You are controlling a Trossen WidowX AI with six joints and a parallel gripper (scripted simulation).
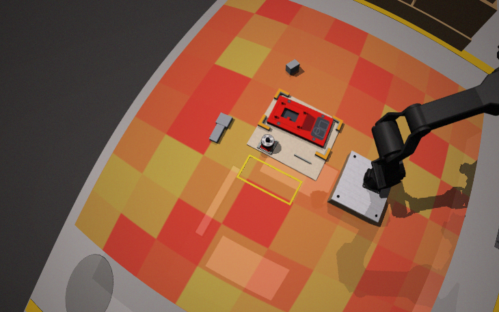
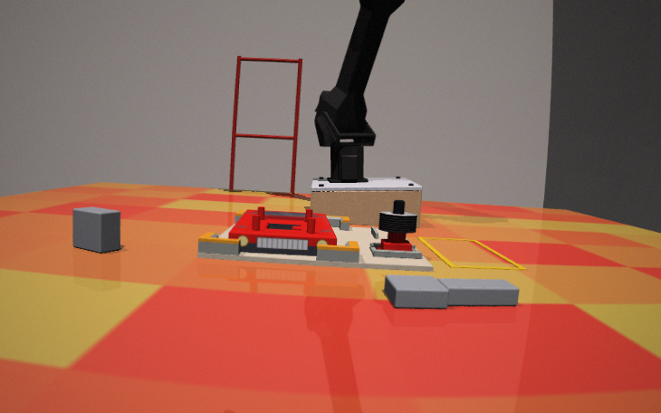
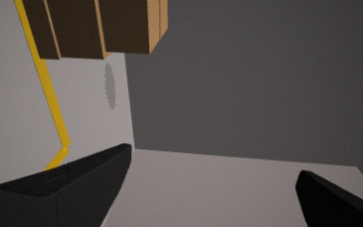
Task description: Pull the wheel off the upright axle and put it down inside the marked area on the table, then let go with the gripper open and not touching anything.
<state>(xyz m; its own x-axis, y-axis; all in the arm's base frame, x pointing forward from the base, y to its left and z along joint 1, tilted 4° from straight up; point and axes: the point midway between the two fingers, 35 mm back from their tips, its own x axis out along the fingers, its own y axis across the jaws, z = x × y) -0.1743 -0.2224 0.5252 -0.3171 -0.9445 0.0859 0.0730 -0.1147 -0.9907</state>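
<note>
Far from the jaws, wheel (image 1: 267, 139) sits on its axle (image 2: 398, 206) | jaws wide apart, holding nothing | wheel looks small, hard, ridged | likely best pinched by its round sides.

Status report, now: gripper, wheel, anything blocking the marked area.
Gripper open, empty, over the metal-topped block. Wheel on its axle, untouched. Marked area unobstructed.
</note>
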